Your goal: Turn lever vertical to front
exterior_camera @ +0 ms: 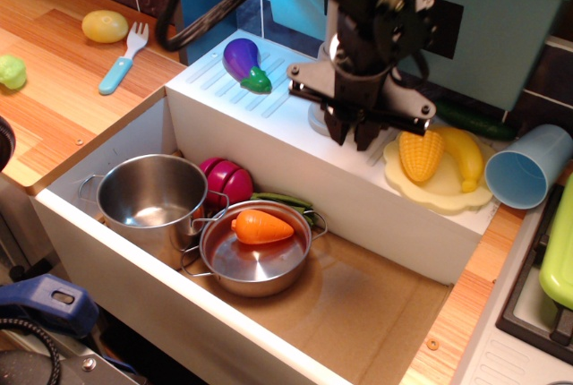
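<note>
My gripper point(354, 139) hangs fingers-down over the white sink ledge point(269, 112), right in front of the grey toy faucet. It covers the faucet's hub and most of the base; only a sliver of the base point(314, 120) shows at its left. The lever is hidden behind the gripper body. Two dark fingertips point(337, 132) point down close to the ledge with a small gap between them. They hold nothing.
A purple eggplant point(242, 61) lies on the ledge to the left. A yellow plate point(445, 192) with corn point(419, 154) and banana point(463, 157) sits just right, then a cucumber point(470, 120) and blue cup point(524, 170). In the sink stand a steel pot point(152, 192) and a pan point(255, 255) with a carrot point(261, 226).
</note>
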Controlling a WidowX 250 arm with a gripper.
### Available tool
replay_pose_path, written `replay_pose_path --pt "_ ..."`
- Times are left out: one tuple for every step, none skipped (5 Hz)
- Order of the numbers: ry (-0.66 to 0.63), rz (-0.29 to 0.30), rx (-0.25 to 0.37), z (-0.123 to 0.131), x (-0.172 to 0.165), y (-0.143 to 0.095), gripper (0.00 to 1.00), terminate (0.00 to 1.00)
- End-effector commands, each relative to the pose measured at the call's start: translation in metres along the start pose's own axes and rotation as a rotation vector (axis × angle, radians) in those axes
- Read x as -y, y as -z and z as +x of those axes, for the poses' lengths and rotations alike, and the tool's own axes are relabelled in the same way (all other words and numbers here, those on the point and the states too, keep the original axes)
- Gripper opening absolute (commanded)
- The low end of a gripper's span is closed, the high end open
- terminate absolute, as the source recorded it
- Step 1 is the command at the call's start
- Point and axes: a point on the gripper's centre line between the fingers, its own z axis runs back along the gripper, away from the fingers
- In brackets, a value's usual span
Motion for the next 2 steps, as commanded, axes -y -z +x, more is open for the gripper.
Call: replay_pose_path --pt "-0.017 -0.001 0.007 -0.0178 -0.0094 0.0144 1.00 0.00" --pt "-0.017 -0.001 0.007 -0.0178 -0.0094 0.0144 1.00 1.00"
